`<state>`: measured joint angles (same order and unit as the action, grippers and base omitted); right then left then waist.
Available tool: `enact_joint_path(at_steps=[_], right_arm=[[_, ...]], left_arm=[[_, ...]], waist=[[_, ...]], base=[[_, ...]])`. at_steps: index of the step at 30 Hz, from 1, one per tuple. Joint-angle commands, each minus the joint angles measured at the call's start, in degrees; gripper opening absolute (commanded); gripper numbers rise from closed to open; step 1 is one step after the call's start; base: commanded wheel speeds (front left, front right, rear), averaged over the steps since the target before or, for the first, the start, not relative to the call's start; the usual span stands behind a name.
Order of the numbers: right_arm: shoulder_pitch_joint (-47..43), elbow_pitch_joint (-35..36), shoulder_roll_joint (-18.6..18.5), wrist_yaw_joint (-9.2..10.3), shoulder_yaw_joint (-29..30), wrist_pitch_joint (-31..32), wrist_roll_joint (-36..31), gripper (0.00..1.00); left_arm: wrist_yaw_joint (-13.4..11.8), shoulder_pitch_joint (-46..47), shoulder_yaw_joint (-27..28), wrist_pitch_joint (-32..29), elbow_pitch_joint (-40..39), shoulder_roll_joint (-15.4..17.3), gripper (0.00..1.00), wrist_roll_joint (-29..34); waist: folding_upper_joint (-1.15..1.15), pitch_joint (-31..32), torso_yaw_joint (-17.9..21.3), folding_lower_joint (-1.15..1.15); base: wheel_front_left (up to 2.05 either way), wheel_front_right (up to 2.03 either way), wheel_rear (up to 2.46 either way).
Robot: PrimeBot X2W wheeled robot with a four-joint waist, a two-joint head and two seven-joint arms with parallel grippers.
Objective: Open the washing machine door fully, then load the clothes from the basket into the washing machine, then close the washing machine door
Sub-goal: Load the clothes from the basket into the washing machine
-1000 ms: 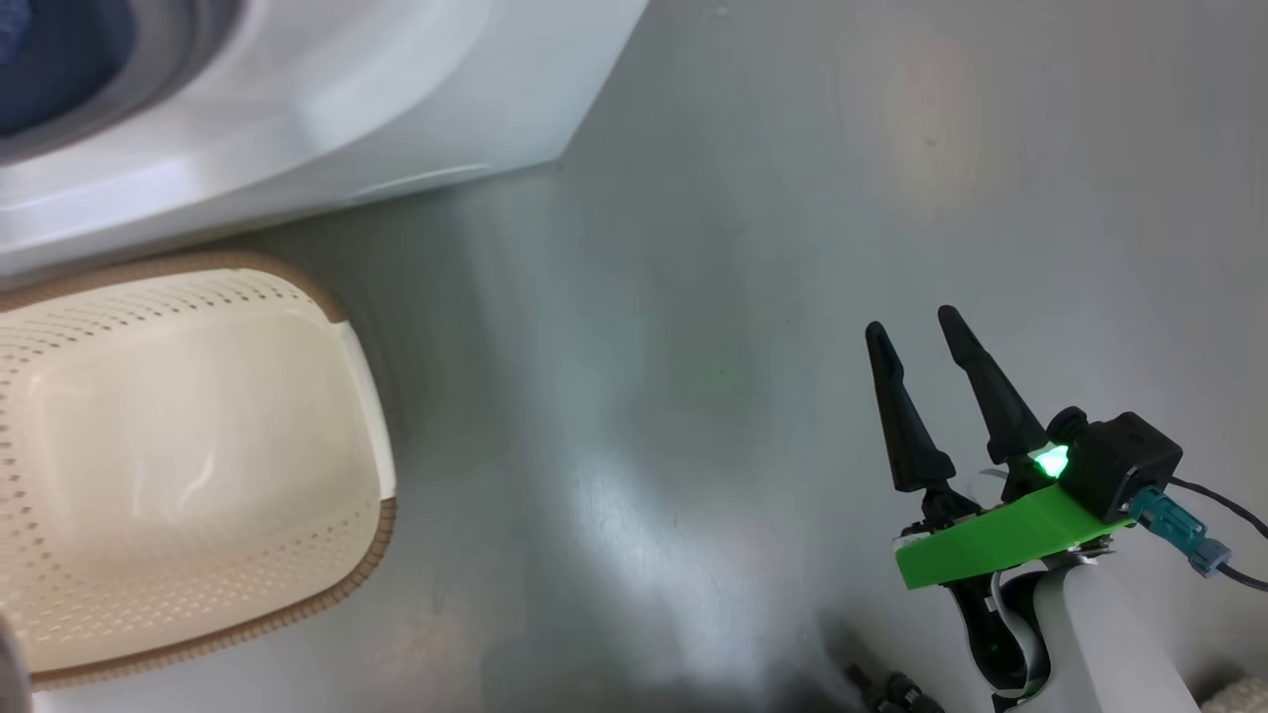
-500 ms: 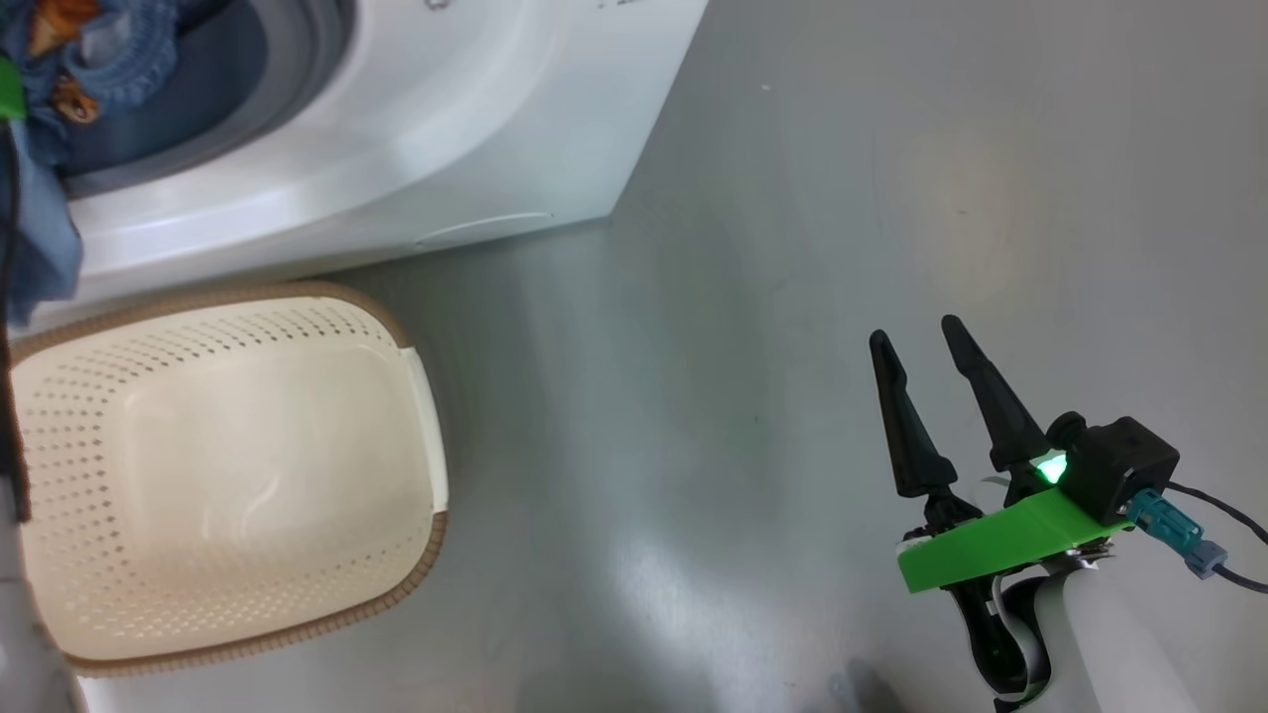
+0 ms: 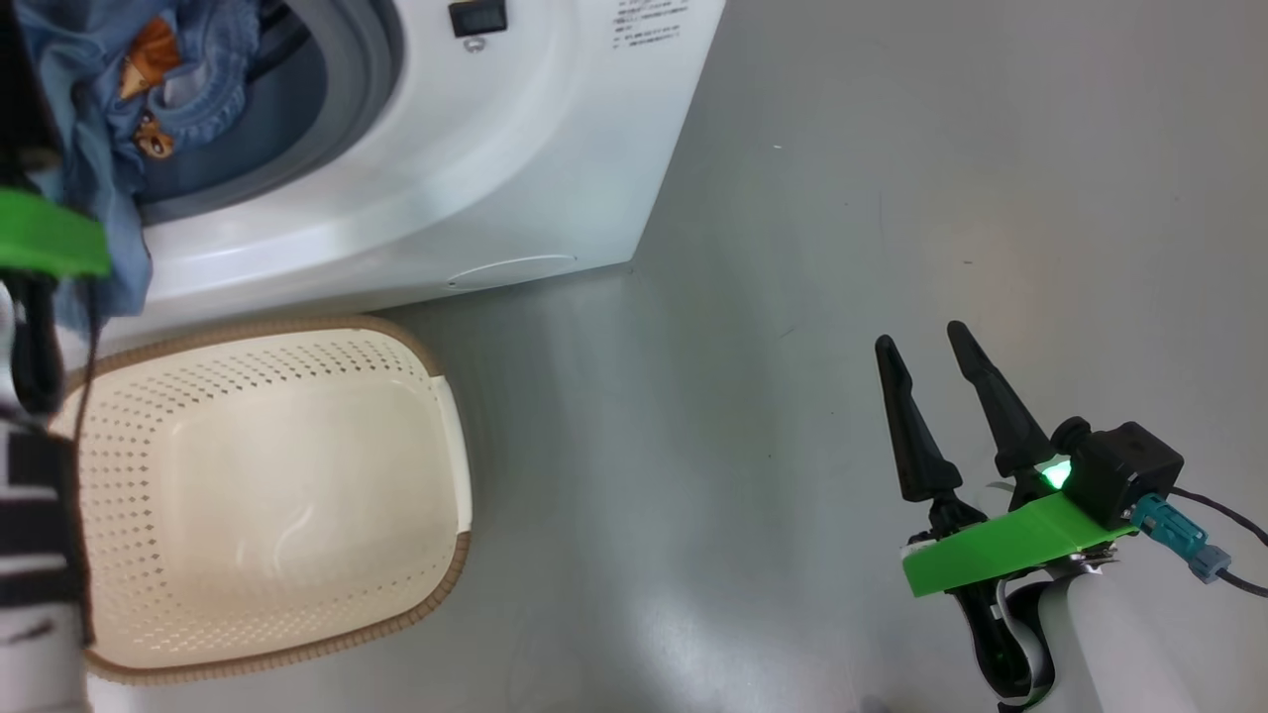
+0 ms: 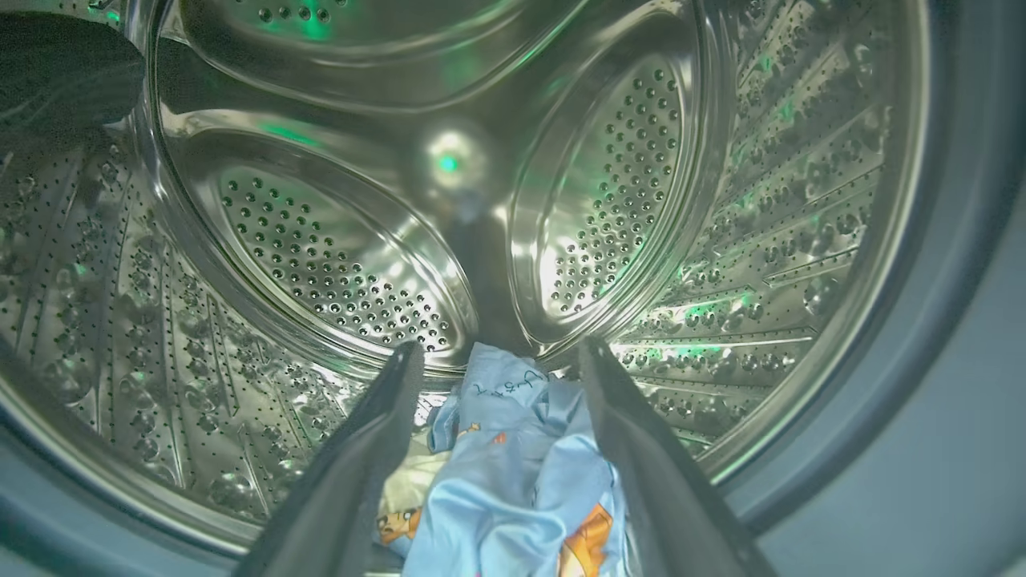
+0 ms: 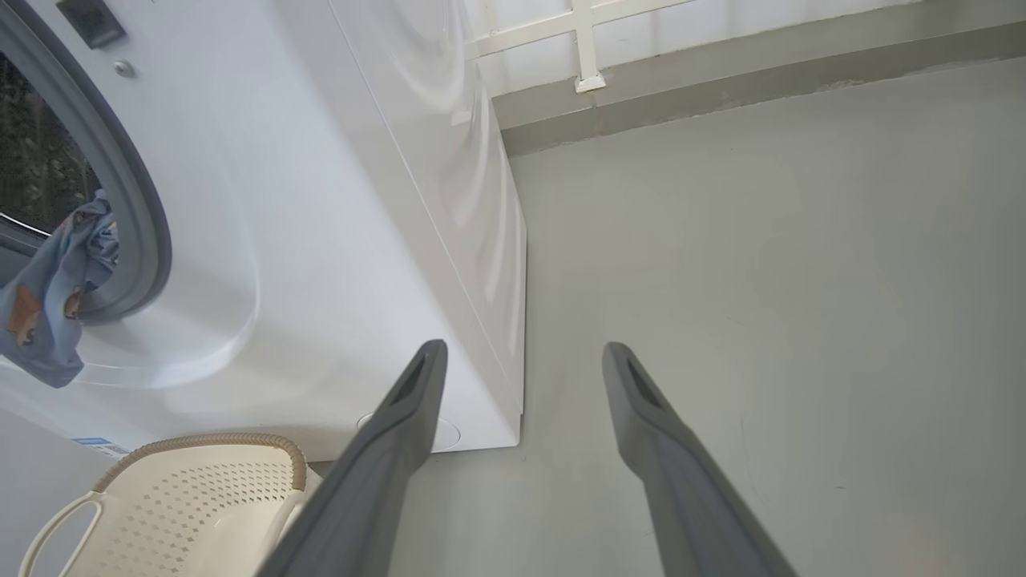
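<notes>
Washer [image 3: 515,149], small print [image 3: 649,22] illegible, blue sticker [image 5: 90,441]

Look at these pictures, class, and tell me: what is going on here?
A two-armed robot is loading a washing machine. Its left claw is at the mouth of the steel drum, jaws open. The blue clothes lie loose between them, partly hanging over the opening's lip. The basket on the floor in front is empty. The right claw hangs open above the floor, holding nothing.

Light-blue clothes [image 4: 513,473] low at the steel drum's [image 4: 321,264] mouth, between the left gripper's [image 4: 502,347] fingers [image 4: 361,449] (jaws wide apart)
</notes>
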<state>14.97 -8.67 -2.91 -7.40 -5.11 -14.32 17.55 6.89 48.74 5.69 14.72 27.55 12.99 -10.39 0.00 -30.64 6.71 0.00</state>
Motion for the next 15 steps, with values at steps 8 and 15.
enact_joint_path(at_steps=[8,15], right_arm=[[-1.7,1.7,0.0,-0.09,-1.4,-0.7,-0.6,1.0],[-1.8,1.6,0.0,-0.09,-1.3,-0.7,-0.7,1.0]], left_arm=[[-0.6,-11.4,5.2,0.3,-9.2,-0.3,1.0,-0.3],[-1.1,-20.0,8.6,0.3,-14.7,-4.0,1.0,-0.6]], waist=[[0.0,-0.2,-0.8,0.0],[0.0,-0.2,-1.3,0.0]], base=[[0.0,0.0,0.0],[0.0,0.0,0.0]])
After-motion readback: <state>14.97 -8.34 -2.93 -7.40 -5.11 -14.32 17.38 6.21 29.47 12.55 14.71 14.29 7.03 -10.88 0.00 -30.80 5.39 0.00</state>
